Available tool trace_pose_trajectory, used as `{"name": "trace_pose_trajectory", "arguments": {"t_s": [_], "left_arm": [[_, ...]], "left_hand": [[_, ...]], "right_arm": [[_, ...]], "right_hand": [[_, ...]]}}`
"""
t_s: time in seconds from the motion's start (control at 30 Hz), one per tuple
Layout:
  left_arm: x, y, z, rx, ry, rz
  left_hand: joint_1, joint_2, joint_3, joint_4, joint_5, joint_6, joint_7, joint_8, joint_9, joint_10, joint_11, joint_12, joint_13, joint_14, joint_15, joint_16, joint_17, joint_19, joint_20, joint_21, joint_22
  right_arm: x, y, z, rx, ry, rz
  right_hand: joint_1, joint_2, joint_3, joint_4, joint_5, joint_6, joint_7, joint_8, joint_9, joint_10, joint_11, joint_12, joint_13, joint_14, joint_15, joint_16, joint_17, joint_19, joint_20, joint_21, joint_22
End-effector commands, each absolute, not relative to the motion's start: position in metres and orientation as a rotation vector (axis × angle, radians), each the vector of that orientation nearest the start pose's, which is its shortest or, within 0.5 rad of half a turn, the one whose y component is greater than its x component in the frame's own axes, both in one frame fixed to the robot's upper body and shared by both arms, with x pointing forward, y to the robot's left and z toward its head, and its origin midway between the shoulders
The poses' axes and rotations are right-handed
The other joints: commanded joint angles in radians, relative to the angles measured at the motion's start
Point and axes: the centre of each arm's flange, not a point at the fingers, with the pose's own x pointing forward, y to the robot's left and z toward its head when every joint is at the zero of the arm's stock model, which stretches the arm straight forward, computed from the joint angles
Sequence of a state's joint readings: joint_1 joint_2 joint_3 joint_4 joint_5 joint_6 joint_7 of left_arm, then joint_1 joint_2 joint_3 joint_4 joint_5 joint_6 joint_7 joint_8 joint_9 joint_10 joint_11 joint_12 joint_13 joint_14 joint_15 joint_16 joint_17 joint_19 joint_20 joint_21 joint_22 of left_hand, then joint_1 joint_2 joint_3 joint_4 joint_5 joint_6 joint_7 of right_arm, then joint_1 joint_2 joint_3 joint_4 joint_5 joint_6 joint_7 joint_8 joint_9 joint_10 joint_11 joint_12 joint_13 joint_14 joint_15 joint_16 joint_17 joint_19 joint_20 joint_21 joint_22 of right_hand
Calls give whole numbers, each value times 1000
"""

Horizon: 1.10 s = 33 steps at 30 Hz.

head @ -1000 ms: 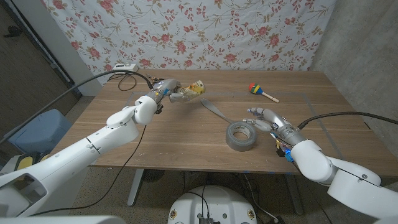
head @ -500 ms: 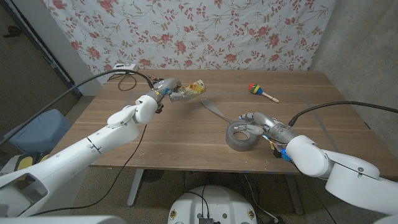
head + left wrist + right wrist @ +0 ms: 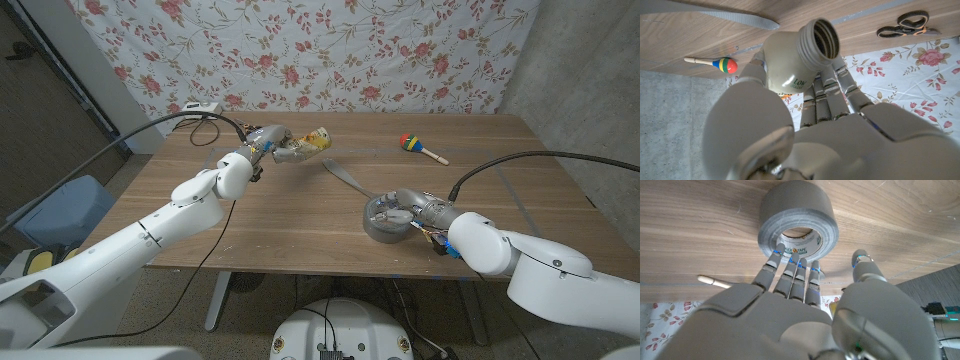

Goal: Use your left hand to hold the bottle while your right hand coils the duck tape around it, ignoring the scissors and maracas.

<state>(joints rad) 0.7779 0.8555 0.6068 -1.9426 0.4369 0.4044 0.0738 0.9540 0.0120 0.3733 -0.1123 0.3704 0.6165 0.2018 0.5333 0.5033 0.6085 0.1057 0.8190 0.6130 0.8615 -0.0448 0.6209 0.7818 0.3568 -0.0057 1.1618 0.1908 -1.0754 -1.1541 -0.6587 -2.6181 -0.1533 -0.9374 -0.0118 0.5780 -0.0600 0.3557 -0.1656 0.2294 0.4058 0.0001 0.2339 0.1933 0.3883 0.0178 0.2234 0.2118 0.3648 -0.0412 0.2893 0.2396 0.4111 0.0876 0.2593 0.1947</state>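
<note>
While right-hand fingers (image 3: 790, 275) enter the tape roll (image 3: 797, 217).

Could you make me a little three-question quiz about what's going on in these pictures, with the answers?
1. True or false: the left hand holds the bottle up off the table.
2. Where do the right hand's fingers reach?
A. into the hole of the duct tape roll
B. around the maraca
C. onto the scissors
3. Fill in: the bottle's mouth has no ____ on it.

Key
1. True: the bottle is gripped in the air, tilted.
2. A: the right wrist view shows the fingertips at the roll's inner ring, with the thumb apart outside it.
3. cap: the left wrist view shows bare threads and an open neck.
</note>
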Motion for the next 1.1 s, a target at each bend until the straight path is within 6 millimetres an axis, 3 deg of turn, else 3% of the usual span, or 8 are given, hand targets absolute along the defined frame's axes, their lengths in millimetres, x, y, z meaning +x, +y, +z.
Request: {"name": "trace_pose_trajectory", "arguments": {"t_s": [0.03,0.2,0.47,0.7,0.8,0.97,1.07,1.1], "left_arm": [[568,221,49,1304,-626,104],[566,220,49,1292,-628,99],[564,219,47,1285,-622,88],[561,218,47,1283,-622,86],[561,218,47,1285,-619,85],[563,218,47,1283,-620,87],[565,218,48,1282,-616,86],[566,219,48,1281,-613,86]], "left_hand": [[90,90,186,189,126,283,-236,7,1,270,-262,-2,157,66,-172,-6,5,-6,4,12,0],[91,91,184,190,128,276,-237,5,4,270,-264,-4,161,68,-171,-10,9,-6,4,14,0],[94,93,183,192,130,273,-237,2,5,272,-263,-9,160,70,-169,-15,15,-7,4,17,0],[95,95,181,193,131,276,-237,3,5,272,-264,-12,163,71,-170,-19,19,-7,4,20,-1],[95,95,180,194,131,277,-238,4,7,272,-263,-12,167,73,-170,-20,21,-8,4,21,-1],[96,96,178,195,132,276,-238,3,8,272,-262,-13,170,72,-171,-24,25,-9,3,22,-1],[97,96,177,195,132,273,-240,1,8,271,-265,-16,169,73,-169,-26,27,-10,3,23,-1],[97,96,177,195,132,271,-240,1,9,273,-264,-17,168,73,-171,-27,27,-10,3,23,-1]], "right_arm": [[428,-162,-85,-1394,-188,220],[429,-155,-92,-1468,-175,198],[438,-150,-103,-1574,-156,122],[453,-156,-113,-1605,-157,45],[460,-161,-116,-1597,-155,30],[472,-167,-119,-1614,-132,10],[478,-169,-119,-1625,-138,-8],[481,-171,-119,-1622,-157,-28]], "right_hand": [[15,-11,-7,-3,11,3,-6,1,2,-6,-8,-1,3,-29,-15,-9,4,1,-5,5,3],[90,-25,-5,-13,36,0,-24,-6,3,-28,-39,-12,4,-76,-30,-28,5,-9,-17,-1,3],[149,-28,-11,-5,62,-19,-42,-18,4,-59,-53,-22,6,-153,-19,-56,7,-42,-26,-15,3],[241,25,7,2,91,47,-69,0,4,0,-70,3,7,-84,-65,-21,16,-6,-48,-3,2],[254,53,2,15,91,95,-76,11,4,45,-77,18,8,-34,-86,6,27,20,-54,7,2],[288,78,-9,13,89,164,-90,25,4,119,-75,46,12,42,-106,52,49,45,-71,16,1],[344,109,-24,7,80,298,-104,58,6,233,-78,99,28,158,-144,135,106,79,-92,30,2],[389,125,-34,0,71,362,-116,71,6,308,-85,138,41,205,-162,187,156,111,-96,47,5]]}}
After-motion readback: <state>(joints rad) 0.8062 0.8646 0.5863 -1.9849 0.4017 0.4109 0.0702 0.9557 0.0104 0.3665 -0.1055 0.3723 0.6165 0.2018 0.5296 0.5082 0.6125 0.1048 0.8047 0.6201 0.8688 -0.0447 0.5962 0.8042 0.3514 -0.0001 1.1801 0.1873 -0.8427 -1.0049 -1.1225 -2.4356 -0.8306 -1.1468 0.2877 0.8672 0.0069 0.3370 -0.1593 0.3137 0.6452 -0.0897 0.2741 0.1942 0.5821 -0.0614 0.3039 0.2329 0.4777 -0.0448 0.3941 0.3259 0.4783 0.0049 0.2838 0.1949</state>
